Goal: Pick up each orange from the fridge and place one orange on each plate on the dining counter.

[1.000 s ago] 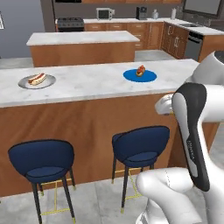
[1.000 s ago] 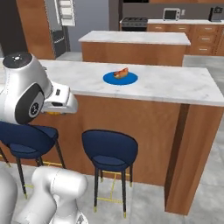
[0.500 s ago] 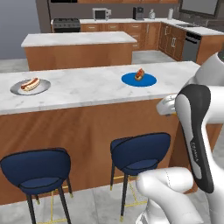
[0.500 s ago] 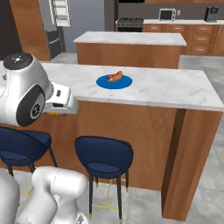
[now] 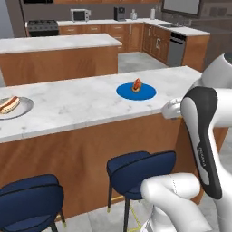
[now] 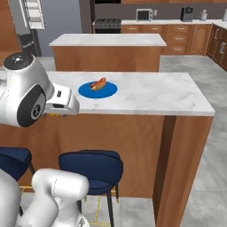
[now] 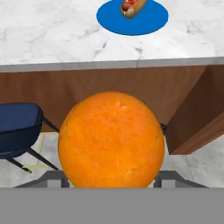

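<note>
A bright orange point(image 7: 112, 140) bulks large in the hand view, and my gripper point(image 7: 112, 178) is shut on it, its fingertips hidden behind the fruit. The hand point(image 5: 171, 108) hovers in front of the dining counter point(image 5: 81, 106), just short of its near edge. On the marbled top lies the blue plate point(image 5: 136, 91) with a small reddish food item; from the hand it sits ahead, as the blue plate point(image 7: 132, 16). The pale grey plate point(image 5: 12, 108) lies far left on the same counter. The fridge point(image 6: 32, 15) stands far back on the left.
Dark blue stools point(image 5: 140, 168) point(image 6: 91, 170) stand under the counter's front, below the hand. A second marble-topped island point(image 6: 106, 48) lies behind, with wooden cabinets, a microwave and a stove along the back wall. Grey floor is open to the counter's right.
The base has driven closer to the dining counter, so both base views have shifted and the plates look larger. The arm's pose and its hold on the orange are the same.
</note>
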